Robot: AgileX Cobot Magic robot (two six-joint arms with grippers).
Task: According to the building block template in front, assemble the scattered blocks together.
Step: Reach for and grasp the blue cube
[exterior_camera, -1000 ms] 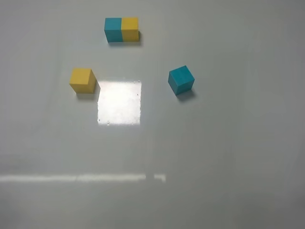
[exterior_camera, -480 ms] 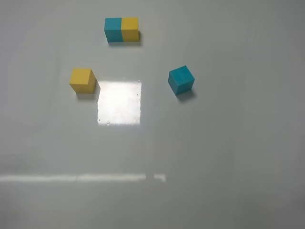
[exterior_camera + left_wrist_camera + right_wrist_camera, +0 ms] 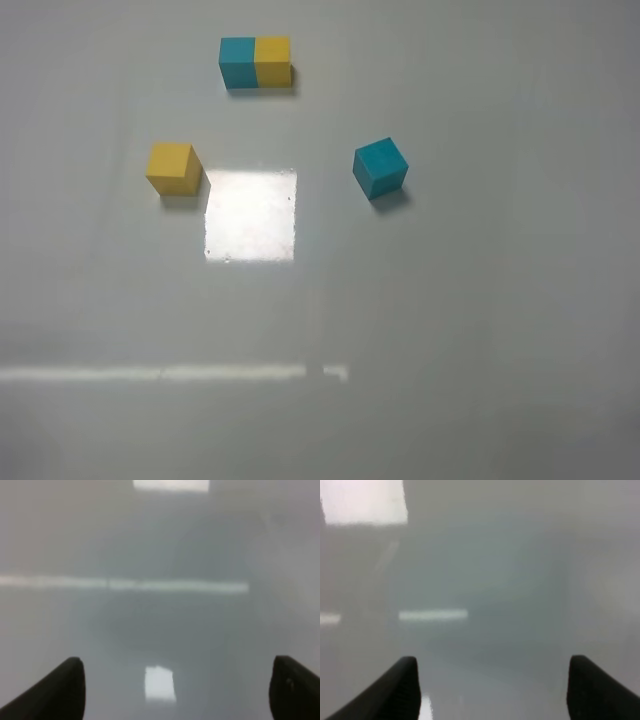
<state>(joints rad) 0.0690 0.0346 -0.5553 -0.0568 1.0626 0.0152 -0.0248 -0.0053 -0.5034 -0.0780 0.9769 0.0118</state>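
Note:
The building block template [image 3: 256, 62] lies at the far middle of the table, teal half on the left, yellow half on the right. The scattered blocks are a loose yellow cube [image 3: 173, 168] at the left and a loose teal cube [image 3: 380, 167], turned at an angle, at the right. Neither arm shows in the exterior high view. My left gripper [image 3: 177, 690] is open and empty over bare table. My right gripper [image 3: 492, 687] is open and empty over bare table. No block shows in either wrist view.
The grey glossy table [image 3: 450, 330] carries a bright square light reflection [image 3: 251, 214] between the loose cubes and a thin bright stripe [image 3: 170, 373] across the near part.

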